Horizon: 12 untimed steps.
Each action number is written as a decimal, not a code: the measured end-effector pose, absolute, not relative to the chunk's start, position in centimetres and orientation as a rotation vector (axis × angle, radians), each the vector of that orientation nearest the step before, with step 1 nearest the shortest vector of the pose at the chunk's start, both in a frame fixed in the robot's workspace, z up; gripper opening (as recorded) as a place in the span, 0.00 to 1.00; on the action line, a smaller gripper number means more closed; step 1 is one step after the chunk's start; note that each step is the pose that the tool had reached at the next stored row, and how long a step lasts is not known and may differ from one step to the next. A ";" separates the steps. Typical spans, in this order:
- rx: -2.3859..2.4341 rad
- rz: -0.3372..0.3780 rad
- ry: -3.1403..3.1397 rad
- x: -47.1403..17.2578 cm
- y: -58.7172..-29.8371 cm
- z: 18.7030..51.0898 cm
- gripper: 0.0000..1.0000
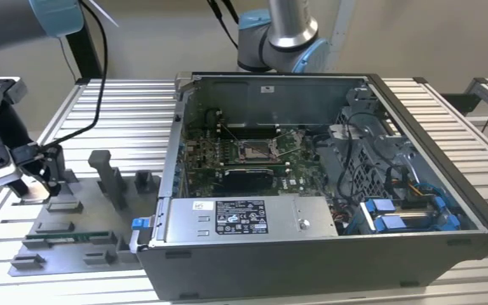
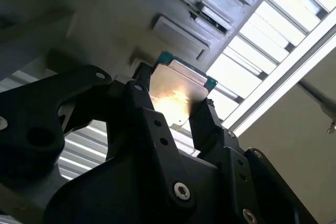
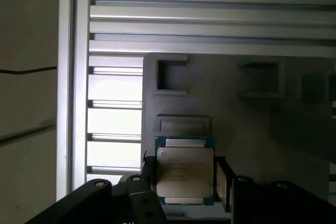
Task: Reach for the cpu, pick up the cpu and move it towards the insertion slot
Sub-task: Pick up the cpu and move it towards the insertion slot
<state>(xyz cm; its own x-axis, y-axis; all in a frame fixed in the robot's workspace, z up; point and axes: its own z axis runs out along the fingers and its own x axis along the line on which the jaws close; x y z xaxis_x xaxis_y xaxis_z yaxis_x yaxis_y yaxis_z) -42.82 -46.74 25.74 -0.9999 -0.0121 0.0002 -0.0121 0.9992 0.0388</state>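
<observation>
The cpu (image 3: pixel 185 170) is a small square chip with a silvery top and a thin green rim. It sits between the two black fingers of my gripper (image 3: pixel 185 182), which press on its two opposite edges. In the second wrist view the cpu (image 2: pixel 176 95) shows a glaring flat face, with the gripper (image 2: pixel 173 106) shut on it just above the grey fixture plate. In the exterior view my gripper (image 1: pixel 39 184) is low over the far left end of that plate. The insertion slot (image 1: pixel 255 150), a silver-framed socket, lies inside the open computer case, far to the exterior view's right of the gripper.
The grey fixture plate (image 1: pixel 23 264) carries upright posts (image 1: pixel 108 178) and a long green memory stick (image 1: pixel 70 238). The case wall (image 1: pixel 176 140) stands between plate and socket. A power supply box (image 1: pixel 244 219) and cables (image 1: pixel 396 210) fill the case front. A second arm (image 1: pixel 278 38) stands behind.
</observation>
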 end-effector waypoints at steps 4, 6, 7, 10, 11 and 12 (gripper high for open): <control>0.019 -0.061 -3.141 -42.8 -46.7 26.4 0.00; 0.019 -0.061 -3.140 -42.8 -46.7 26.7 0.00; 0.019 -0.061 -3.140 -42.8 -46.7 26.8 0.00; 0.019 -0.061 -3.140 -42.8 -46.7 27.3 0.00; 0.019 -0.061 -3.140 -42.8 -46.7 27.4 0.00; 0.019 -0.061 -3.140 -42.8 -46.7 27.6 0.00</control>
